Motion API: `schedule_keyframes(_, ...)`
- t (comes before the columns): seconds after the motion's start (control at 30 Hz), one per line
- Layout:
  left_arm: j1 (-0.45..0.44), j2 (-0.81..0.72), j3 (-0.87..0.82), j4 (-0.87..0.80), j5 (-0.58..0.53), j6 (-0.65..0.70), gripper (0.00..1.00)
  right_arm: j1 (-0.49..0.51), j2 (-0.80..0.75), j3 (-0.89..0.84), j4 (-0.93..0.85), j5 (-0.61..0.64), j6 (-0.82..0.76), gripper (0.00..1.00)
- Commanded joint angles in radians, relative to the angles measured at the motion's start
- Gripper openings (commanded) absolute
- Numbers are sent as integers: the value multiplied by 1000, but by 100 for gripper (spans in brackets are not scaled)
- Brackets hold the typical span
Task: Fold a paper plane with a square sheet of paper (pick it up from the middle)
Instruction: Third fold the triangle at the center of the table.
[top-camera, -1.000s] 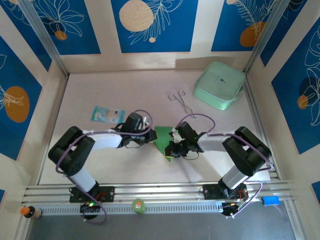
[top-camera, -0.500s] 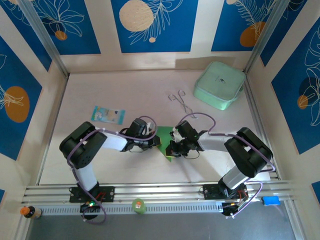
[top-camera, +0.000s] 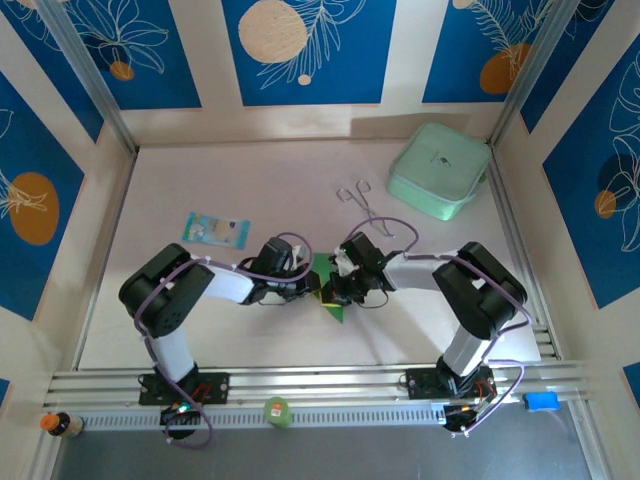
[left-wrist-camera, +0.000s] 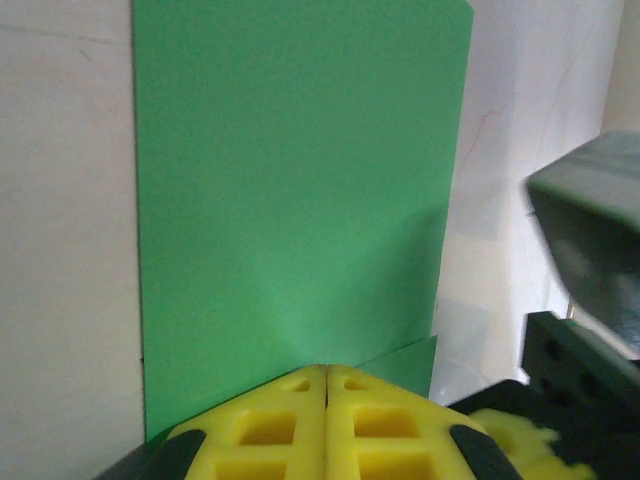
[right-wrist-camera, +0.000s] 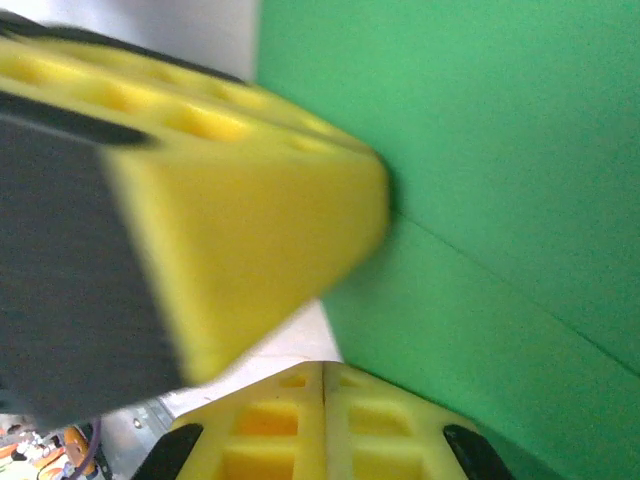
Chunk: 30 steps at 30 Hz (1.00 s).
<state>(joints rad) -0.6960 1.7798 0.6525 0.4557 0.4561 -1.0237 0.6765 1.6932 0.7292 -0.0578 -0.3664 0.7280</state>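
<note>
- Two pincers met over the square sheet of paper (top-camera: 327, 268) near the middle of the worktop (top-camera: 250, 180): the left pincer (top-camera: 312, 290) from the left, the right pincer (top-camera: 336, 290) from the right.
- Both had their yellow pads pressed together at the sheet's edge; whether paper was pinched between them could not be told.
- The bright-green sheet did not lie flat: one part stood raised along a crease.
- A mint-green box (top-camera: 438, 170) sat far right, and a light-blue packet (top-camera: 215, 229) lay well to the left.
</note>
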Motion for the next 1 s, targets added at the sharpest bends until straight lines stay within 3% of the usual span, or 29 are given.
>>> schedule_keyframes(0.0,4,12,-16,-102,-29,4,0,8,-9,-37,-36,-9,-15,1)
schedule_keyframes(0.43,8,11,-28,-107,-42,-5,0,6,-208,-245,-23,1,51,1)
schedule_keyframes(0.67,9,-3,-61,-46,-47,-73,0,-16,-294,-297,-40,44,74,1)
schedule_keyframes(0.97,-6,-93,-122,-33,-139,-166,0,-45,-541,-332,-106,227,91,4)
